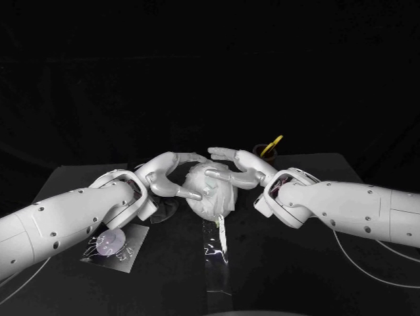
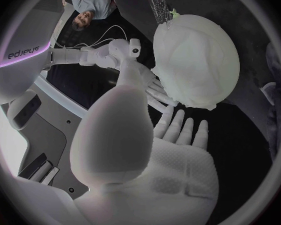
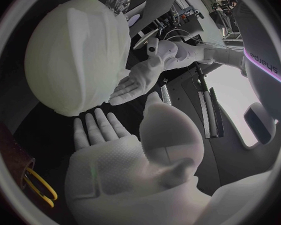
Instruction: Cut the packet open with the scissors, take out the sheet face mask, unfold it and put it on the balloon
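Fingers (image 2: 190, 132) of left hand (image 1: 172, 175) and right hand (image 1: 239, 165) spread flat, holding nothing, flanking the balloon (image 1: 207, 197) at mid-table (image 1: 300, 266). Sheet face mask (image 3: 78, 50) already draped over it, knot end toward the robot. Both hands equally near, apparently for smoothing.

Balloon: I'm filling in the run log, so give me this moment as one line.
mask draped on balloon | left hand open at balloon | right hand open at balloon | scissors unheld, behind right hand
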Motion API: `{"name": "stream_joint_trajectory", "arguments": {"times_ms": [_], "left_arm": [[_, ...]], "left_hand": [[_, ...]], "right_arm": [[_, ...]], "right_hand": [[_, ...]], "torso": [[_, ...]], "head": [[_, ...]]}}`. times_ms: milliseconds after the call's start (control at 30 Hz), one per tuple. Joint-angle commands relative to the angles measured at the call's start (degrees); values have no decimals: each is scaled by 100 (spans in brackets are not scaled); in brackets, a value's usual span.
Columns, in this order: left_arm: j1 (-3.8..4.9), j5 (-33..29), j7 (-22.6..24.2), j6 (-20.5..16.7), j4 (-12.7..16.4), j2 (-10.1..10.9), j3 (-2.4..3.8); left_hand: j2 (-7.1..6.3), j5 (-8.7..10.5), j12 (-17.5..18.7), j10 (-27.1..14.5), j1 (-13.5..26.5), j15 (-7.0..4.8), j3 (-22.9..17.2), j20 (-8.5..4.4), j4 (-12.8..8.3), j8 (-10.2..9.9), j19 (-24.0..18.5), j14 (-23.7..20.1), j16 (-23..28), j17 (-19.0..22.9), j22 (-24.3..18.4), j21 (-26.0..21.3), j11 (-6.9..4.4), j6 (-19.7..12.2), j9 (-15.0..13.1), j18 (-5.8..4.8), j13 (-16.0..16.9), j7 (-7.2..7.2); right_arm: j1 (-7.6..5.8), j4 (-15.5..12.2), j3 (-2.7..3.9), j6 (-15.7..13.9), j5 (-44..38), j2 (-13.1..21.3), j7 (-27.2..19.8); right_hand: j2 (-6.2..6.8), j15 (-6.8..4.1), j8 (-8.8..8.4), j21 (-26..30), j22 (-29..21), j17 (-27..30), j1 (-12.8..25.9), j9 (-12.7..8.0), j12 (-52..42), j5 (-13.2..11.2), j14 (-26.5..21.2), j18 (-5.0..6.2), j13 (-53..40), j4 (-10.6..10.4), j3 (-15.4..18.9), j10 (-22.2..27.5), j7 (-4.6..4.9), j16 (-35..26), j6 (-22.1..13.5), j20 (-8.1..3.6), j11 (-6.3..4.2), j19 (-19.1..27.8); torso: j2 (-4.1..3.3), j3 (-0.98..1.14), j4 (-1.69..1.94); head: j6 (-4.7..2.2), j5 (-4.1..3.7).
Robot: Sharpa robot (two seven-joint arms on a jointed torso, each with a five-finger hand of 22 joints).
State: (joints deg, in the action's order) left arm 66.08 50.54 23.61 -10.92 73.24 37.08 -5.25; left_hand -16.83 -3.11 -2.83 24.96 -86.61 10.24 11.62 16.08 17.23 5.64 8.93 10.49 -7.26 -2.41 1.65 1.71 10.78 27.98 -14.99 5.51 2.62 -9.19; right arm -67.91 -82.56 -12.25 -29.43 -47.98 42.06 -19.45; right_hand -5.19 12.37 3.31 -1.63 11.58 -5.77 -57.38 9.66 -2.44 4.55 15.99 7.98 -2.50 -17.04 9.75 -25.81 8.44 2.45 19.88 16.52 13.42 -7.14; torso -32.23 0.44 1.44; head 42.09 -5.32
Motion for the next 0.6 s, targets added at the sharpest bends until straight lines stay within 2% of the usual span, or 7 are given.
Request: {"name": "stream_joint_trajectory", "arguments": {"times_ms": [33,133,333,467,600], "left_arm": [[2,106,-91,258,-46,-35,9],[2,108,-121,245,-87,-57,10],[3,112,-175,230,-151,-102,10],[3,115,-205,213,-219,-146,10],[2,116,-228,192,-298,-189,10]], "left_hand": [[-5,-16,0,-3,52,12,31,-12,11,20,36,34,-15,-5,7,10,24,16,0,73,-3,-376],[-2,-20,21,-24,46,47,28,-3,8,15,96,71,-27,-14,19,27,68,-12,13,130,-10,-422],[28,-19,19,60,3,113,-1,17,10,46,156,147,-52,-31,32,50,143,59,-14,230,-4,-497],[28,-19,23,46,-6,123,-7,20,10,51,161,139,-43,-29,33,52,155,67,-16,247,-6,-509],[31,-19,32,17,-22,124,-12,26,10,47,169,134,-35,-28,35,54,156,47,-5,257,-11,-512]], "right_arm": [[-20,64,8,304,10,-36,164],[-34,134,11,372,-40,-69,259],[-55,237,13,470,-201,-110,438],[-62,333,14,587,-363,-145,586],[-65,397,14,833,-606,-176,784]], "right_hand": [[4,30,24,-30,7,15,79,-12,6,-30,-16,9,7,5,51,33,769,-17,21,19,33,-11],[-1,39,25,-31,-5,33,145,-20,5,-97,-24,-6,7,5,88,32,775,-29,46,16,40,-7],[-20,52,56,-26,-34,58,258,3,-7,-159,-36,-25,-2,3,143,-53,781,-41,174,11,52,15],[-22,45,57,-30,-32,94,372,-11,3,-175,-110,-25,4,1,194,-12,771,-58,186,6,43,11],[26,41,60,-32,-30,98,457,-12,2,-185,-102,-23,3,2,239,-4,765,-55,202,4,42,4]], "torso": [[7,-6,7],[2,-10,4],[4,-5,3],[5,-5,0],[14,-3,0]], "head": [[6,-4],[9,-1],[27,-6],[30,-8],[54,-18]]}}
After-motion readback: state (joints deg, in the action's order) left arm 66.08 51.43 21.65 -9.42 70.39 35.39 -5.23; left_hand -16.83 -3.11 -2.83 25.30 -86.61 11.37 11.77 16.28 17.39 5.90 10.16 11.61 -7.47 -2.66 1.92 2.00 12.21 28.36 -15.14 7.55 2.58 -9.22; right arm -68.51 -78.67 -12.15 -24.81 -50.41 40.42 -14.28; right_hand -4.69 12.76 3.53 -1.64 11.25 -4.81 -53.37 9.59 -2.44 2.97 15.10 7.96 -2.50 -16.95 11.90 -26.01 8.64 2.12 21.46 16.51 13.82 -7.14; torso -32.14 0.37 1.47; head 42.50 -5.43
